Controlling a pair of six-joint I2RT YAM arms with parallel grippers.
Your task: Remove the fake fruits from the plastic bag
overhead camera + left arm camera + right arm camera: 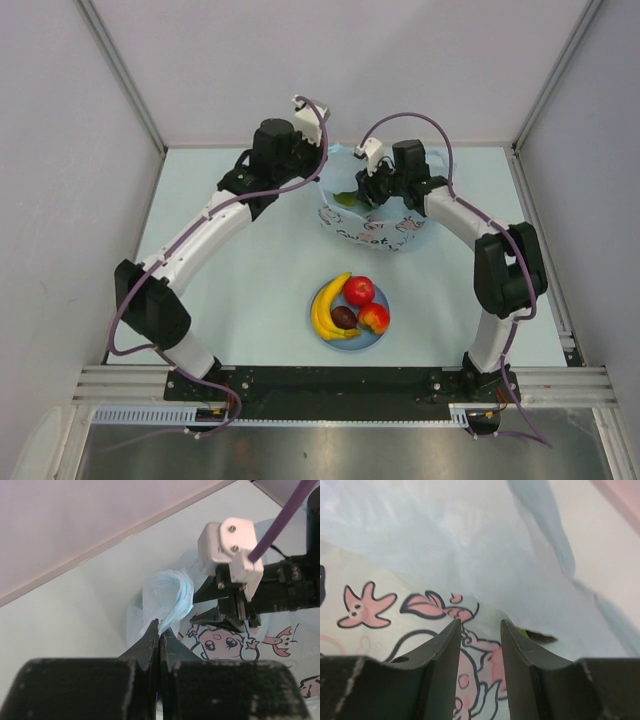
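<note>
Fingers (145, 650) of the left gripper (159, 630) are pinching tight on a fold of the plastic bag (385, 232). The right gripper (479, 630) is hovering over the bag's printed side, its two fingers parted and holding nothing. Nearest the arm bases, one blue plate (360, 342) is carrying five fake fruits (358, 292): two yellow bananas (324, 308), one red fruit (362, 288), one dark purple fruit (345, 318) and one orange-red fruit (375, 318). Farther back, the single bag is lying between both grippers, with one yellow-green piece (347, 200) showing inside.
</note>
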